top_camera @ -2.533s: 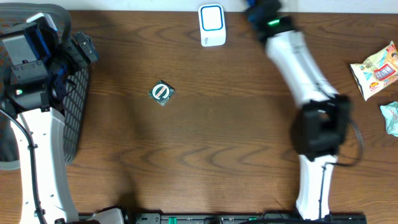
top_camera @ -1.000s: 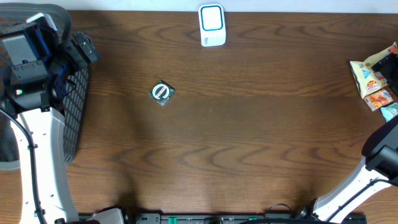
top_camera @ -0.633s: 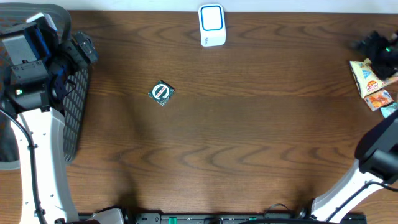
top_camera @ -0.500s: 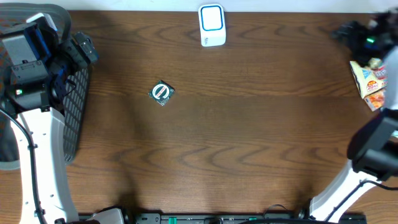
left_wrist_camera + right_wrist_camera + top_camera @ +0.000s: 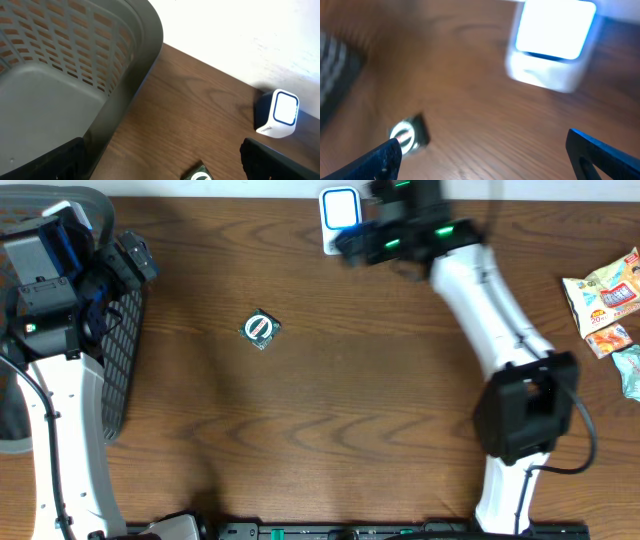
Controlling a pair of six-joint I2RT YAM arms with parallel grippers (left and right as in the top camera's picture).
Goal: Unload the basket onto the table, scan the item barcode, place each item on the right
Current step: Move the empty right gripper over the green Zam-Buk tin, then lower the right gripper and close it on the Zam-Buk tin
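Item: small dark packet (image 5: 261,329) with a round white mark, lying flat on the worktop (image 5: 360,420), well apart from the scanner (image 5: 341,220) and the basket (image 5: 126,355).
Handling: probably light and thin, maybe a slippery foil; it lies low, so it is hard to get under.
Where to hold: two opposite edges, leaving the barcode side free.
Right jaws: wide apart, empty, near the scanner.
Left jaws: wide apart, empty, by the basket.

Grey basket (image 5: 125,370) — left table (image 5: 350,400) edge
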